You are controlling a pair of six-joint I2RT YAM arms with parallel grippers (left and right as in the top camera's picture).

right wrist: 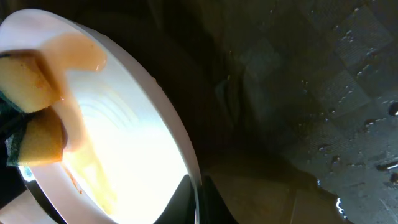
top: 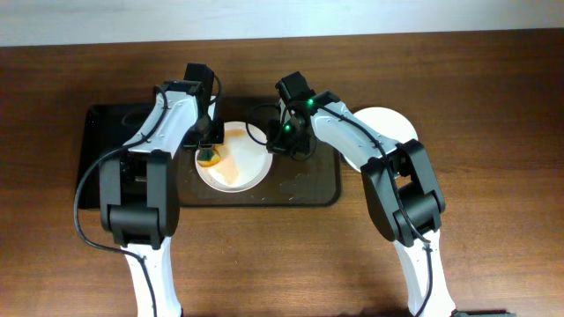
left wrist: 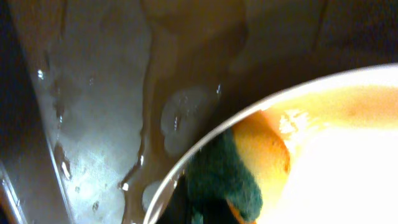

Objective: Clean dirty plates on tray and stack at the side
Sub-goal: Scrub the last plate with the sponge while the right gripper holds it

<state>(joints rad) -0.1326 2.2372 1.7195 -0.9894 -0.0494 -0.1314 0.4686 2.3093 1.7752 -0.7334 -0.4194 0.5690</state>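
A white plate (top: 242, 163) smeared with orange sauce sits tilted over the dark tray (top: 308, 187). My left gripper (top: 208, 151) is shut on a yellow-and-green sponge (top: 208, 159) that presses on the plate's left part. The left wrist view shows the sponge (left wrist: 242, 171) against the plate (left wrist: 348, 162), just inside its rim. My right gripper (top: 277, 146) is shut on the plate's right rim. In the right wrist view its dark fingers (right wrist: 180, 202) pinch the edge of the plate (right wrist: 130, 143), with the sponge (right wrist: 31, 118) at the far side. A clean white plate (top: 389, 123) lies on the table at the right.
A smaller black tray (top: 99, 141) lies left of the dark tray, under my left arm. The dark tray's floor (left wrist: 106, 106) is wet, with water drops and soapy puddles (top: 295, 183). Bare wooden table (top: 493, 176) surrounds both trays.
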